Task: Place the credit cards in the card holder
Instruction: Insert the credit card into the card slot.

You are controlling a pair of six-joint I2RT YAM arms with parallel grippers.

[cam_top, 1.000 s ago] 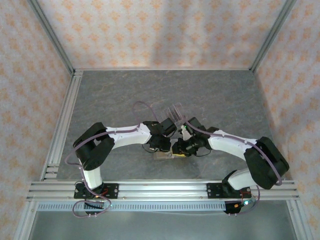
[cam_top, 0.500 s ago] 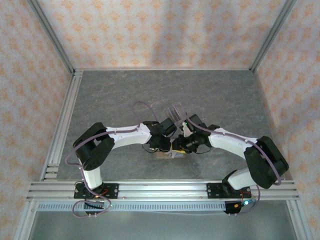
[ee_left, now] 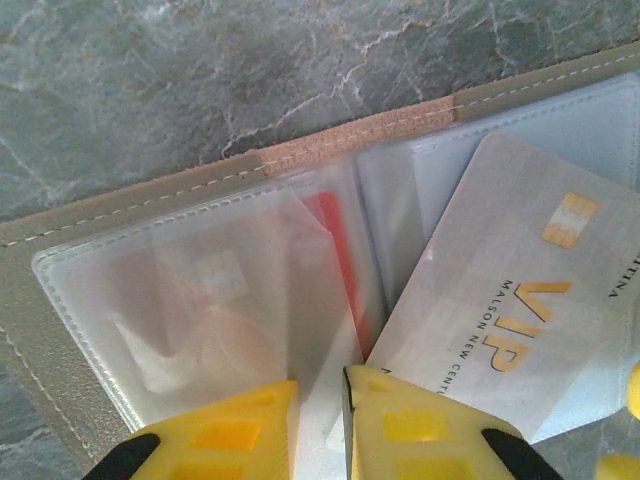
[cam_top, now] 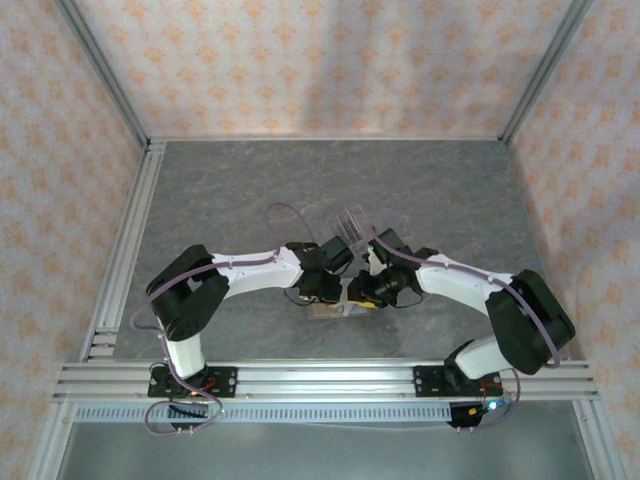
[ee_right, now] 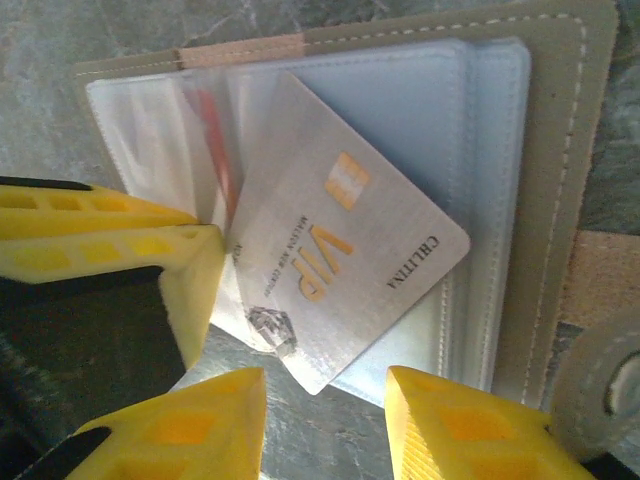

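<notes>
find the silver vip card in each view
Top external: too small to make out; the holder lies near centre.
Left wrist: VIP card at lower right, tilted.
Right wrist: VIP card at centre, tilted.
Shared landmark: the red card just left of it.

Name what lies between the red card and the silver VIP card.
Some clear sleeve leaves of the card holder, shown in the left wrist view.
</notes>
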